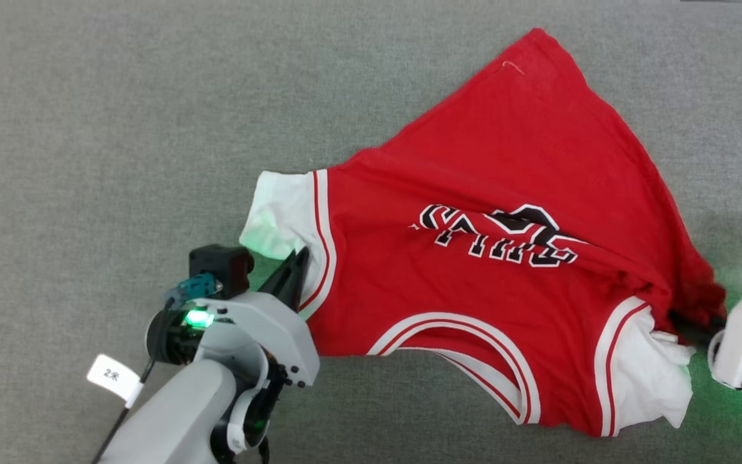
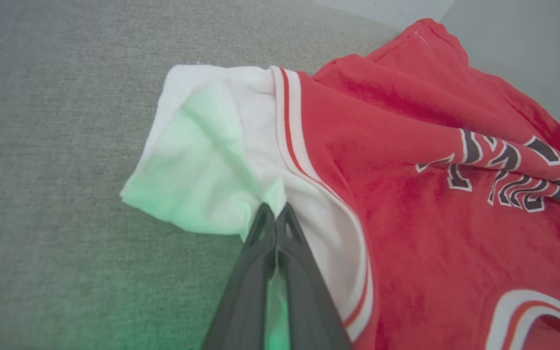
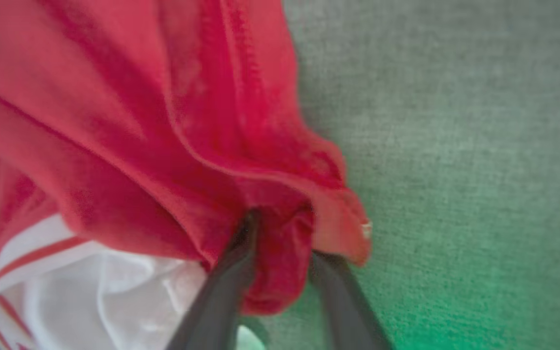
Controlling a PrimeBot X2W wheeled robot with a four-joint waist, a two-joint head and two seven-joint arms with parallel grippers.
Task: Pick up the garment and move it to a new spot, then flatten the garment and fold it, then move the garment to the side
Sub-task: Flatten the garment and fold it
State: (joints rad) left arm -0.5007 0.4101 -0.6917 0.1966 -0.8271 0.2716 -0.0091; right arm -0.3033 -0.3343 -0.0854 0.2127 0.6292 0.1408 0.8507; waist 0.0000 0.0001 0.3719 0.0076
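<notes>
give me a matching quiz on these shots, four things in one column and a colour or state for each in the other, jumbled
Column one:
1. left gripper
2. right gripper
3. chest lettering
4. surface

Column two:
a. grey
b. black and white
c. fingers apart, red fabric of the garment between them
d. shut on a white sleeve

Pairs: 1-d, 2-c, 3-b, 4-a
</notes>
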